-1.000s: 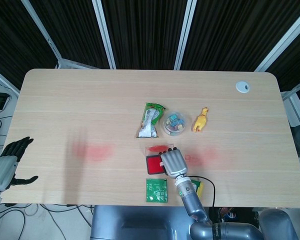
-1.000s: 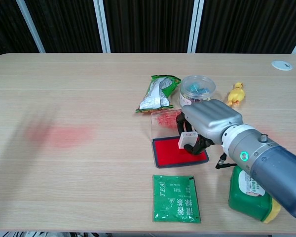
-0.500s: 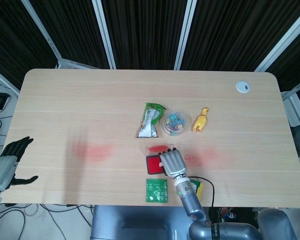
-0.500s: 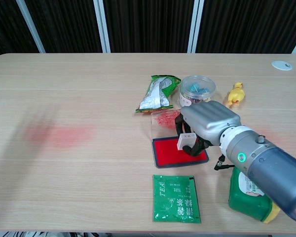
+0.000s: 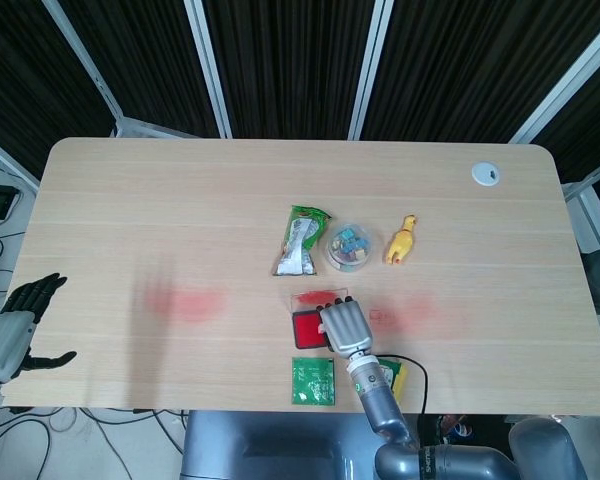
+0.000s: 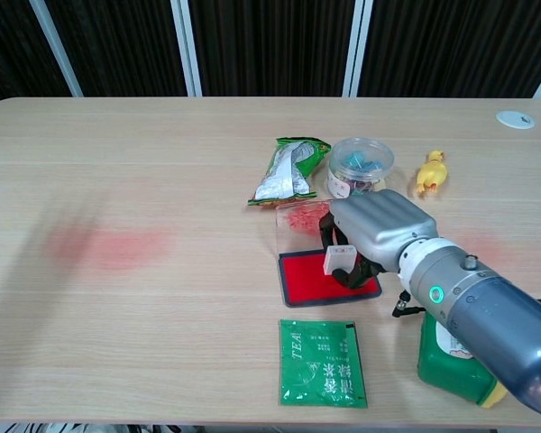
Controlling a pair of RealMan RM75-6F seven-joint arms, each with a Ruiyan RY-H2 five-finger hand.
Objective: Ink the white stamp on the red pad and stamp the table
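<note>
The red ink pad [image 6: 314,277] [image 5: 306,330] lies open on the table, its clear lid [image 6: 298,218] tilted up behind it. My right hand [image 6: 379,230] [image 5: 344,324] grips the white stamp [image 6: 338,258] and holds it on or just above the pad's right half; contact cannot be told. In the head view the hand hides the stamp. My left hand [image 5: 15,325] hangs open off the table's left edge, far from the pad.
A green tea sachet [image 6: 323,362] lies in front of the pad and a green container [image 6: 451,356] under my right forearm. Behind the pad are a green snack bag [image 6: 290,169], a round clear tub [image 6: 361,162] and a yellow toy duck [image 6: 429,170]. Faint red smudges [image 6: 108,245] mark the table's left.
My right hand has lowered slightly over the pad with the stamp. The left hand has not moved.
</note>
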